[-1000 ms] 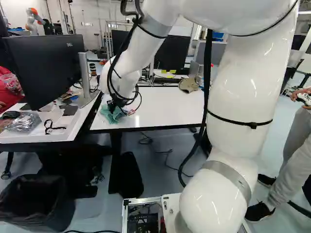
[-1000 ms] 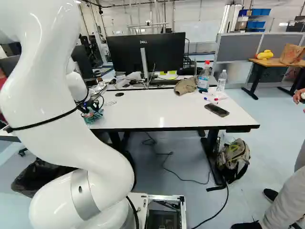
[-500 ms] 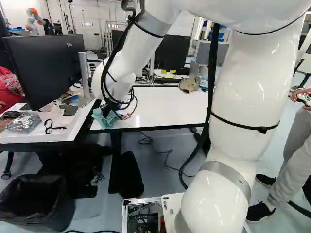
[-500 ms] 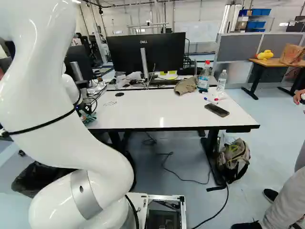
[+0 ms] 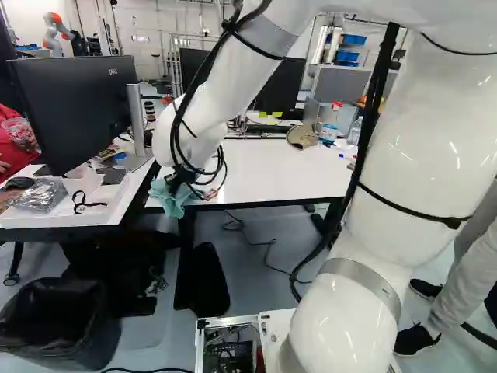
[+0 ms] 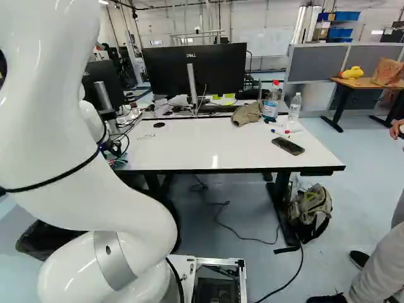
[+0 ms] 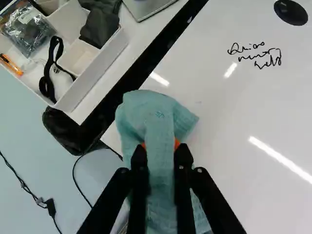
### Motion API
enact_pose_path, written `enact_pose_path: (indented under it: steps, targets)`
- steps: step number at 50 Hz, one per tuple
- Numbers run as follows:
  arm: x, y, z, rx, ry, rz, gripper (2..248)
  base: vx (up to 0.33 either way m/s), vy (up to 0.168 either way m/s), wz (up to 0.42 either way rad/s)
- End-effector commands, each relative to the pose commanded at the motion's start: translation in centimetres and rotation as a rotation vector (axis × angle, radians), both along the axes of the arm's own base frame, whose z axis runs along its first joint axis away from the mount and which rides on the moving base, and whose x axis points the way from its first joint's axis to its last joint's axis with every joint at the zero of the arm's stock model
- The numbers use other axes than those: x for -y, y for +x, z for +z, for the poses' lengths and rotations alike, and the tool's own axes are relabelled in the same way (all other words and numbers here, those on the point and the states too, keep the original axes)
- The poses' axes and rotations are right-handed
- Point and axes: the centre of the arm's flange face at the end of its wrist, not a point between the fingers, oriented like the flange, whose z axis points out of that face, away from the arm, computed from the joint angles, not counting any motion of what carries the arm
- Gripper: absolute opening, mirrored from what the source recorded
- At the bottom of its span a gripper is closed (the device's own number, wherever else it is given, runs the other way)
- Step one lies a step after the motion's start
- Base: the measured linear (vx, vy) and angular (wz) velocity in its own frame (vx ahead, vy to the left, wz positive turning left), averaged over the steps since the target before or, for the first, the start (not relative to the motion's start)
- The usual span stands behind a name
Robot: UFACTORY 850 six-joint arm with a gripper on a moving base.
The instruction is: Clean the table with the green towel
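Moved since the earlier frames: your arm [image 5: 423, 163], shifted against its foot joint, carrying the towel nearer the near edge; base, unmoved.

Item: green towel [image 7: 158, 109], one. Light, soft, limp, not slippery, nothing to break, by judgement. Best held by its bunched middle, as you have it, leaving loose folds to wipe.

Claw [image 7: 160, 152]: closed on the towel, cloth pinched between both orange pads [image 7: 177, 143].

Location: near left corner of the table [image 6: 189, 148], at about eleven o'clock from your base, partly past the edge. Contact with the top: cannot tell.

Relative to claw, twelve being ahead of its fingers: main bunch at twelve, loose cloth trailing toward six.

Remaining: handwriting [image 7: 263, 57], between one and two o'clock from the claw; likely needs wiping.
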Motion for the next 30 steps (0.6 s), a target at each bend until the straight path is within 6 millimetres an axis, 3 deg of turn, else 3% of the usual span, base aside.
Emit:
enact_pose_path:
  steps: [15, 30]
  targets:
    - [1.6, 1.9, 0.0, 0.001, 0.001, -0.054, 59, 0.000, 0.002, 0.010]
    - [1.7, 4.7, 0.0, 0.005, 0.003, -0.091, 59, 0.000, 0.000, 0.000]
